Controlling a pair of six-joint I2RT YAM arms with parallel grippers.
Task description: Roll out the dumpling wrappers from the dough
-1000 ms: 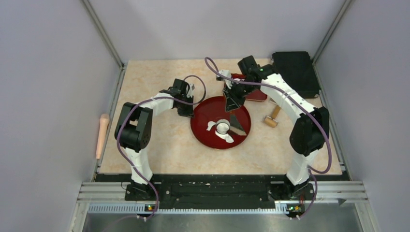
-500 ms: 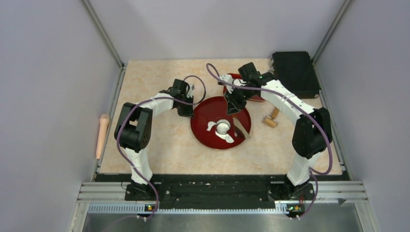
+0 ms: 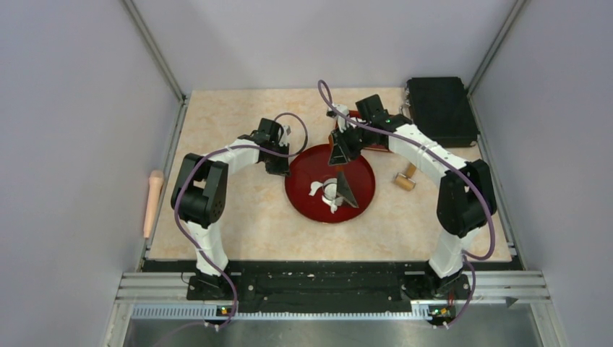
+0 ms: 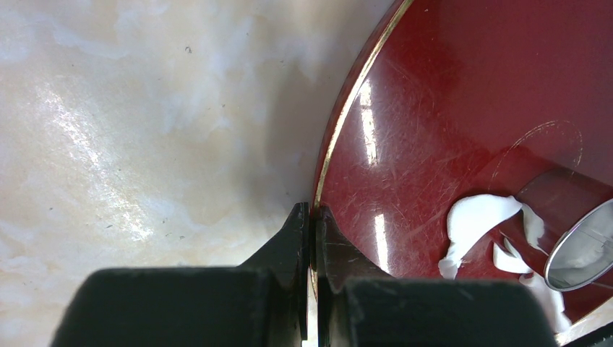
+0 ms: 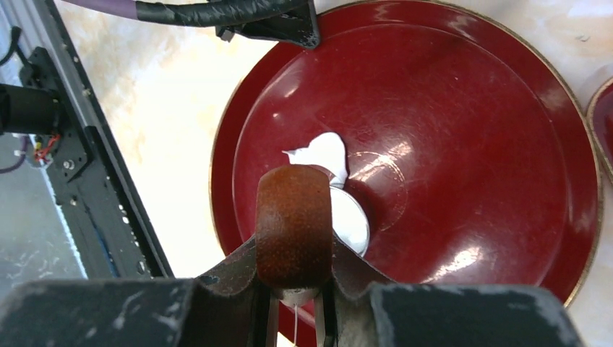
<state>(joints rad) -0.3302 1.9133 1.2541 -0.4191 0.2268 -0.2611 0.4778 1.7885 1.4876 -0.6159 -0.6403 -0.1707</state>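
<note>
Dough (image 5: pixel 322 153): thin ragged white scraps, flattened, near the middle of the red plate (image 3: pixel 363 172); they lie tight around a metal ring (image 4: pixel 587 244). Left gripper (image 4: pixel 311 213) pinched on the plate's rim, fingers almost meeting; right gripper (image 5: pixel 295 278) above the plate's middle, clamped on a brown rounded tool (image 5: pixel 294 220).

A red plate (image 3: pixel 307 168) sits mid-tabletop (image 3: pixel 231 130) with a metal ring (image 3: pixel 331 190) standing in it and a rounded brown wooden piece (image 5: pixel 294 224) above. To its right lies a small wooden roller (image 3: pixel 405 178). A black box (image 3: pixel 441 108) fills the far right corner, and a rolling pin (image 3: pixel 152 202) lies past the left edge.
</note>
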